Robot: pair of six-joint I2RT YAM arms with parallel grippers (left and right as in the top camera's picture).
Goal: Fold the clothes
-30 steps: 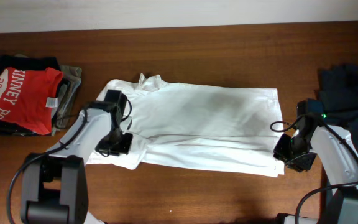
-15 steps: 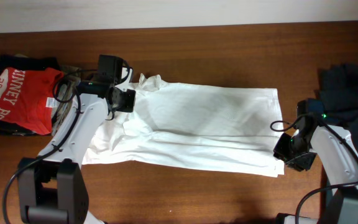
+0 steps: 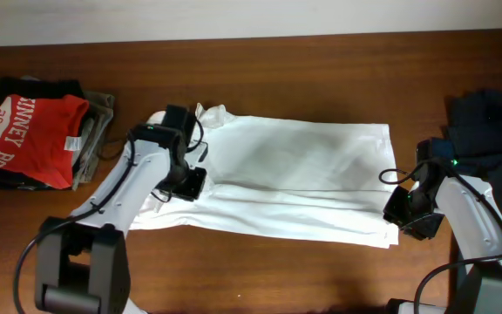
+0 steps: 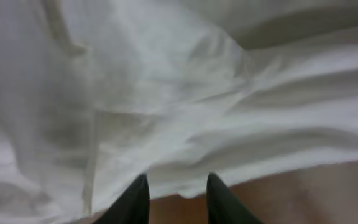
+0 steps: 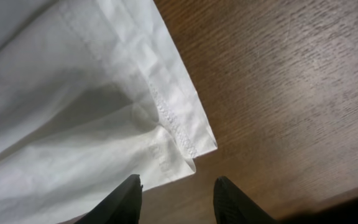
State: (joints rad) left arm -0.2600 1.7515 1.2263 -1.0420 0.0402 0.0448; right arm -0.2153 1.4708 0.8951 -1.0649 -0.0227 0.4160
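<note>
The white shirt (image 3: 295, 179) lies spread across the middle of the brown table (image 3: 303, 70), with its neck opening (image 3: 212, 113) at the back left. No green-and-yellow patch shows. My left gripper (image 3: 190, 183) is over the shirt's left part; in the left wrist view its fingers (image 4: 176, 199) are open just above rumpled white fabric (image 4: 185, 106), with bare table between the tips. My right gripper (image 3: 405, 220) is at the shirt's front right corner; in the right wrist view its fingers (image 5: 179, 199) are open and empty, with the hemmed corner (image 5: 185, 146) just ahead of them.
A red shirt with white lettering (image 3: 24, 131) lies on a pile of dark clothes at the far left, with a grey-olive garment (image 3: 94, 131) beside it. A heap of dark clothes (image 3: 491, 131) lies at the far right.
My left gripper went from the left sleeve up to the collar, then came back toward the front over the shirt's left part. The left sleeve fabric has shifted. The right arm has not moved.
</note>
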